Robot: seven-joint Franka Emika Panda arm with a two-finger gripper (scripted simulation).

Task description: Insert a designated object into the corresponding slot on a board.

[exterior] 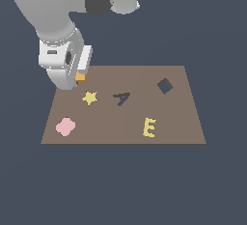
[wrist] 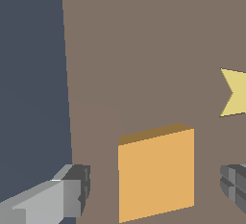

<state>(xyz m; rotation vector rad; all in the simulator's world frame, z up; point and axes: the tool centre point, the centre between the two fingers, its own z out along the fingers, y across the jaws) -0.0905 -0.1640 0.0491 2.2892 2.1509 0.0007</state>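
Currently, stage: the gripper [wrist: 156, 189] is hanging low over the far corner of the board [exterior: 123, 127] on the exterior view's left, apparently about to pick up the orange block [exterior: 80, 77].

Fingers: they are standing apart, one finger [wrist: 62, 194] on one side of the block and the other [wrist: 235, 184] on the opposite side, each with bare board showing between pad and block; nothing is being gripped.

Block position: in the exterior view it is sitting at roughly 10 o'clock from the board's middle, just beside the yellow star [exterior: 89, 97] and partly hidden by the hand.

Key relation: in the wrist view the orange block [wrist: 156, 172] is lying directly between the two fingers, its flat sides facing the pads. Being square, it has no long axis to align with; it looks slightly rotated against the line joining the fingers, so the squeeze may nudge it square.

Slot: the dark diamond-shaped slot [exterior: 165, 86] is waiting at about 2 o'clock from the board's middle, well apart from the block, beyond the dark A cutout [exterior: 122, 98].

Other pieces: the pink blob [exterior: 65, 126] is resting at 8 o'clock and the yellow E [exterior: 149, 127] at 5 o'clock.

Judgement: closing on the block looks like the coming move; afterwards the block will likely need turning to match the diamond.
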